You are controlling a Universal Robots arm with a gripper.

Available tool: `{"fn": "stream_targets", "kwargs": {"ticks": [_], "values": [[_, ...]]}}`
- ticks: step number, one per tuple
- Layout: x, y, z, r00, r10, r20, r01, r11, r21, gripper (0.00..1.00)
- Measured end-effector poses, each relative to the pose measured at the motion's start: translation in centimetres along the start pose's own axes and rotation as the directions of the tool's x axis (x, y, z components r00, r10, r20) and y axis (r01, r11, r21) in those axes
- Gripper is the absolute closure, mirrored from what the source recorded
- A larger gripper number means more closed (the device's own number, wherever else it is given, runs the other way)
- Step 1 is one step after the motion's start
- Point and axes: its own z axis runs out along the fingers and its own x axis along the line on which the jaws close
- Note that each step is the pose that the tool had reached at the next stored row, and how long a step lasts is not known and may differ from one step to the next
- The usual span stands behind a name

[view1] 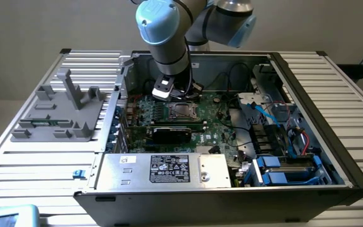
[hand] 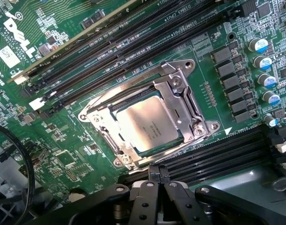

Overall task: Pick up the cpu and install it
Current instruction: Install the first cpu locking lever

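Note:
The cpu point(hand: 150, 124) lies flat inside the metal socket frame point(hand: 187, 101) on the green motherboard, silver top up. In the exterior view the cpu point(view1: 180, 109) sits mid-board inside the open computer case. My gripper point(hand: 156, 177) hangs just above and beside the socket, its black fingers point(hand: 145, 192) pressed together with nothing between them. In the exterior view the gripper point(view1: 168, 94) hovers over the board at the socket's upper-left edge, clear of the chip.
Black memory slots point(hand: 110, 42) flank the socket on both sides. A silver box with a black label point(view1: 168, 169) fills the case front, with a black card point(view1: 172, 133) behind it. Blue cables point(view1: 266, 113) run on the exterior view's right. A grey fixture point(view1: 62, 111) stands on the slatted table.

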Motion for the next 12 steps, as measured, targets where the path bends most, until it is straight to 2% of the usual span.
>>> {"fn": "stream_targets", "kwargs": {"ticks": [12], "values": [[0.21, 0.01, 0.07, 1.0000, 0.000, -0.0003, 0.000, 1.0000, -0.0008, 0.89]]}}
